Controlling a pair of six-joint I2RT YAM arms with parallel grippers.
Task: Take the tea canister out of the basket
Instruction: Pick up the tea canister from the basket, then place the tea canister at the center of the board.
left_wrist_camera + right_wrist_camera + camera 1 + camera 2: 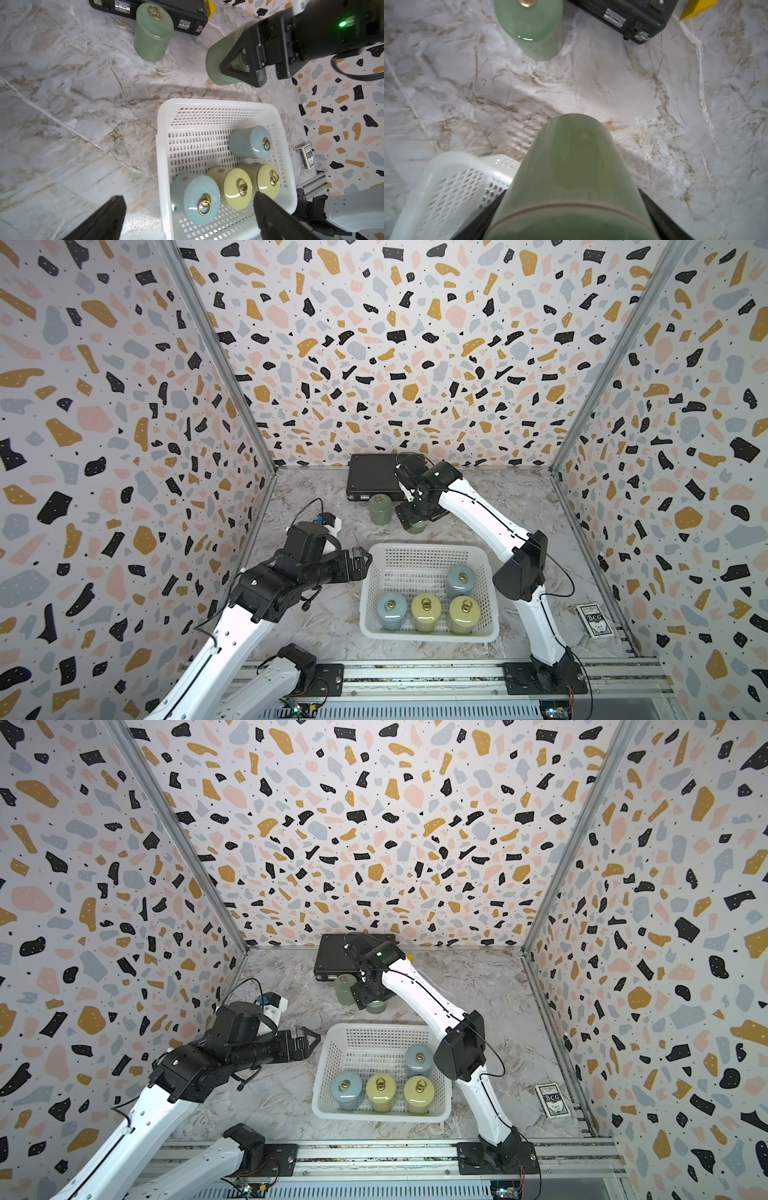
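Between terrazzo walls (pixel 374 344), marble tabletop (pixel 540 506) bears basket (pixel 428 637).

Six canisters (pixel 425 611); one basket (pixel 428 637), case (pixel 370 481), deck (pixel 590 620)

You have a white basket (pixel 430 546), its walls and floor a lattice of small slots. Inside it, two pale blue tea canisters (pixel 392 611) (pixel 460 578) and two yellow-green tea canisters (pixel 426 611) (pixel 464 612) are glossy, each lid carrying a brass ring. One jade-green tea canister (pixel 380 508) and a second jade-green tea canister (pixel 571 166) have the same glaze. The hard case (pixel 370 481) is black with silver latches. Your worktop (pixel 316 626) is grey-white marble print veined in brown. The walls (pixel 374 344) show a terrazzo pattern of black, ochre, pink and blue-grey chips on off-white. The card box (pixel 590 620) is white with black print. Your left arm (pixel 237 635) and right arm (pixel 473 508) have white shells and black joints.
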